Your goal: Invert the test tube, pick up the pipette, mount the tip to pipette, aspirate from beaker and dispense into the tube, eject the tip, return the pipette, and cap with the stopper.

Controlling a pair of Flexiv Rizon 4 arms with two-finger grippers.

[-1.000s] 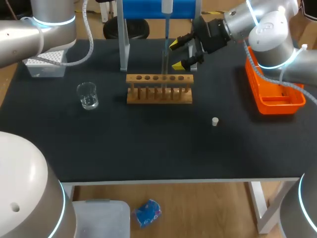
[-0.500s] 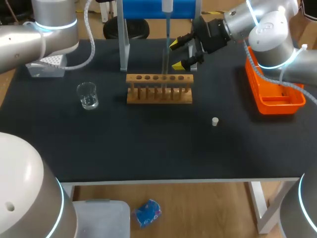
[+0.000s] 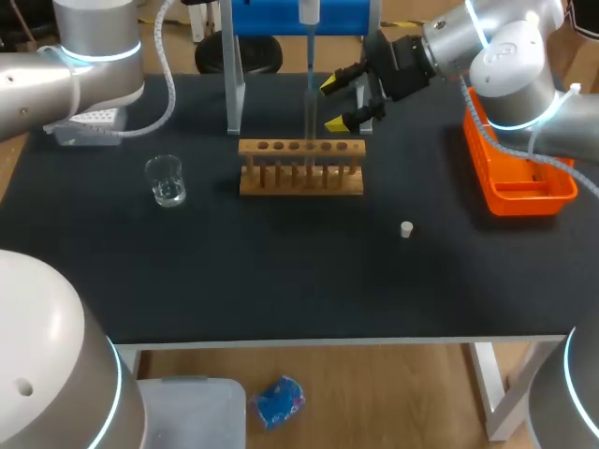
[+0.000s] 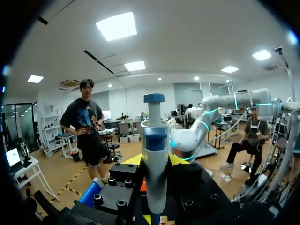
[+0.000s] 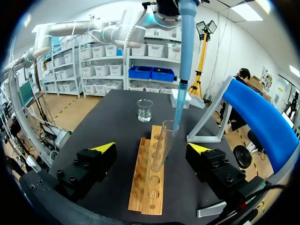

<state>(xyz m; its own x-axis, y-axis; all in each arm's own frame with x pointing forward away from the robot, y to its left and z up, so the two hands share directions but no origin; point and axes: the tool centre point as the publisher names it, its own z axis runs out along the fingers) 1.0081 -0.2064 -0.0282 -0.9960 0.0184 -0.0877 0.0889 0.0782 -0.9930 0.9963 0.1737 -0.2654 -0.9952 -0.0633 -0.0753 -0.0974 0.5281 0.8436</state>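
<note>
Pipette (image 3: 308, 65) shifted left, tip over tube (image 5: 162, 145) ahead of right gripper (image 5: 152, 149).

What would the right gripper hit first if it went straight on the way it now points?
Most likely the test tube standing in the wooden rack: it sits ahead, between the right gripper's open fingers. Depth is uncertain.
</note>
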